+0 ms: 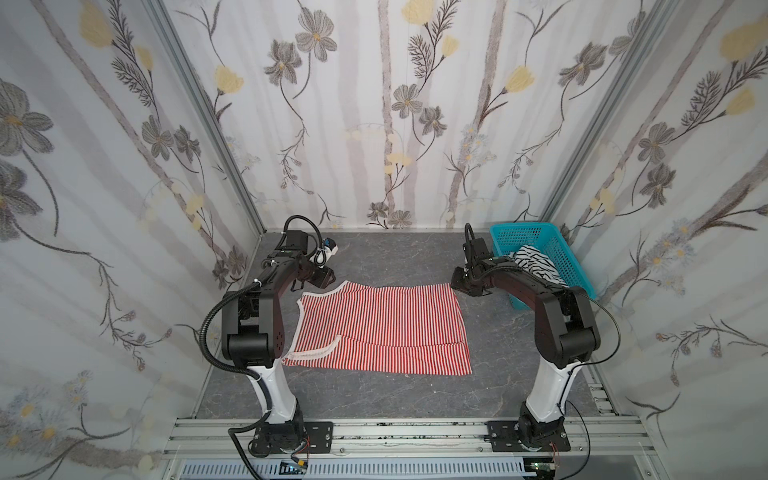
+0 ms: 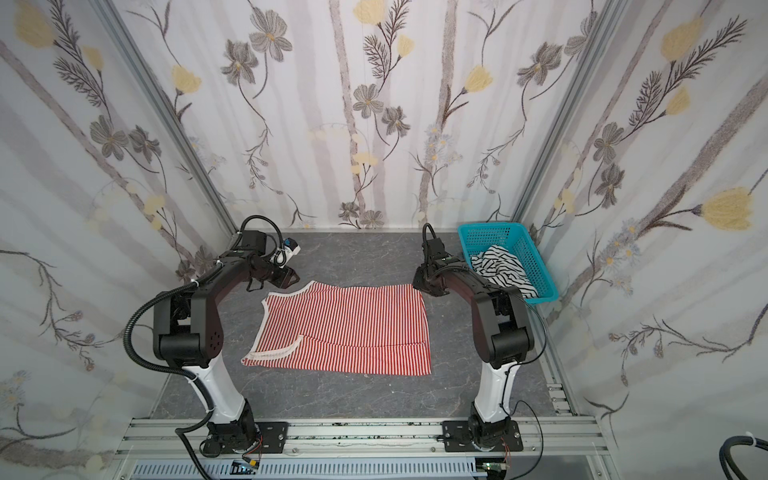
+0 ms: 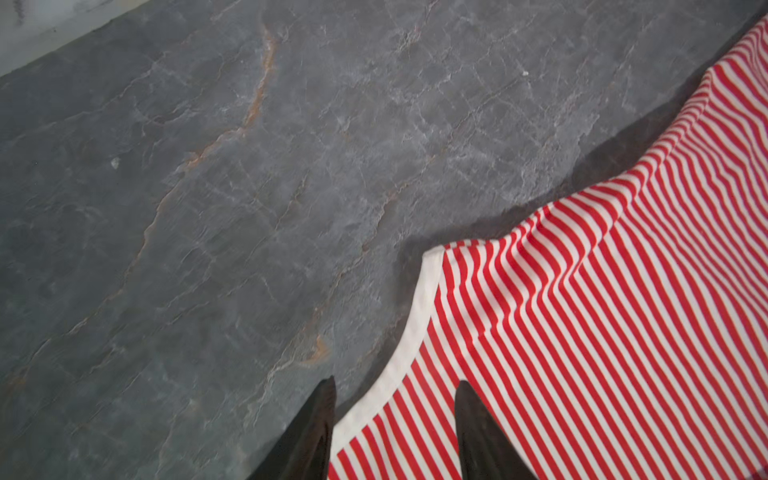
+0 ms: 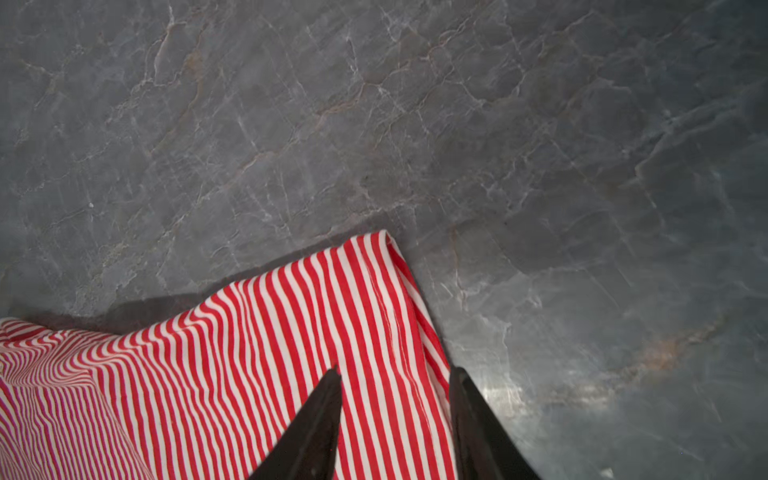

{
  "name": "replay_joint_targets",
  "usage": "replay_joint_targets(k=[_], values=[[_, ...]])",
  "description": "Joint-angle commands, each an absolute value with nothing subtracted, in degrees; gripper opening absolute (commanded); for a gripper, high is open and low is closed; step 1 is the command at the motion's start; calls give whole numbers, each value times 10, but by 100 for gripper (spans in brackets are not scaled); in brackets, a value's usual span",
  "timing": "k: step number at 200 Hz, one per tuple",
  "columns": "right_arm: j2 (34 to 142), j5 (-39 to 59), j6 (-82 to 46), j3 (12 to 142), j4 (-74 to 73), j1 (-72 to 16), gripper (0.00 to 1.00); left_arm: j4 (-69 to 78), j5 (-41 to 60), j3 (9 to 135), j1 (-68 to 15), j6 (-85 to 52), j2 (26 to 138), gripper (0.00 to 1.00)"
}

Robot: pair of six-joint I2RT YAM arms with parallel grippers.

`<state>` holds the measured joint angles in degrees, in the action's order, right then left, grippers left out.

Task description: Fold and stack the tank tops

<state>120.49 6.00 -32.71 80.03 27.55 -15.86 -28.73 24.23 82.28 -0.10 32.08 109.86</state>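
Note:
The red-and-white tank top [image 1: 382, 328] [image 2: 345, 328] lies folded flat in the middle of the grey table, its white-trimmed armhole toward the left arm. My left gripper [image 1: 328, 278] [image 3: 395, 380] hovers open over its far left corner, one finger over the table and the other over the stripes [image 3: 582, 332]. My right gripper [image 1: 457, 282] [image 4: 395, 370] stands open over the far right corner [image 4: 249, 353], which is slightly rippled. The black-and-white tank top [image 1: 536, 264] [image 2: 500, 266] lies crumpled in the basket.
A teal perforated basket [image 1: 557, 249] [image 2: 490, 237] stands at the back right corner, just behind the right arm. Flowered walls close in three sides. The arm bases sit on a metal rail [image 1: 415, 432] along the front edge.

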Motion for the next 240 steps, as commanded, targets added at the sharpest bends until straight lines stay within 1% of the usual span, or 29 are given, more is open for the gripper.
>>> replay_joint_targets(k=[1,28,69,133,167,193,227,240], values=[[1250,108,-310,847,265,-154,42,-284,262,857,-5,264,1132,48],[1296,119,-308,886,269,-149,39,-282,269,862,-8,254,1147,47],[1331,118,-305,916,277,-148,37,-272,272,839,-10,246,1146,47],[1318,90,-298,906,281,-148,35,-262,276,830,-16,236,1143,47],[1331,82,-296,916,287,-148,34,-255,274,830,-24,227,1149,46],[1338,79,-294,919,285,-149,31,-251,272,830,-29,221,1151,46],[1337,79,-293,919,285,-148,30,-249,268,830,-34,219,1152,46],[1339,87,-293,922,283,-149,27,-248,267,830,-36,217,1151,46]])
